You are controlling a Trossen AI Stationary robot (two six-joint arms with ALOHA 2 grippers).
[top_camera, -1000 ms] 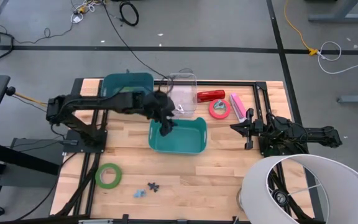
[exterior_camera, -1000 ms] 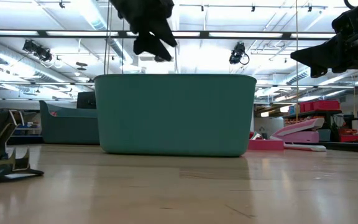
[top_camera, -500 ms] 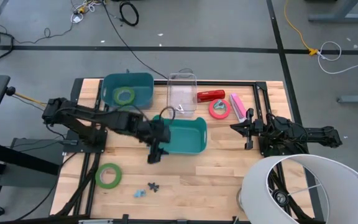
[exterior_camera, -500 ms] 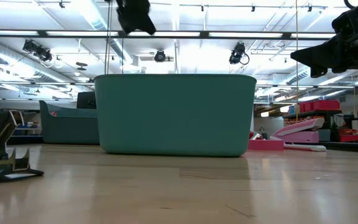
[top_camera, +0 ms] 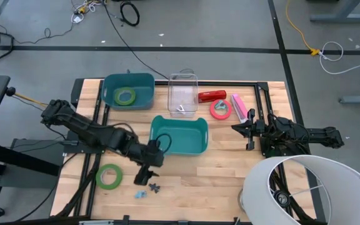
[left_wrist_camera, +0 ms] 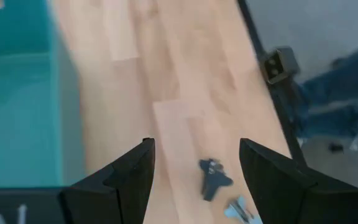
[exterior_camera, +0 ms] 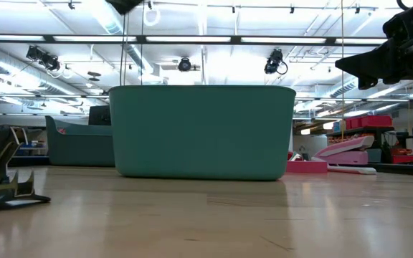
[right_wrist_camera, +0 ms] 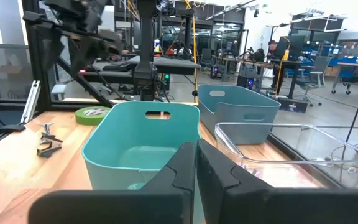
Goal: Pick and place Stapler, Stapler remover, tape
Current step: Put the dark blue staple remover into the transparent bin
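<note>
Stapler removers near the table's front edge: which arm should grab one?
Left. Its gripper hangs right beside the dark stapler remover, jaws open. The right gripper waits shut, far across the table.

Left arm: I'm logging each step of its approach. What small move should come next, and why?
Probably ease the left end effector down over the dark staple remover. Its fingers are open and empty, and the wrist view shows the remover on the wood between them, ahead, with a bluish one beside it.
</note>
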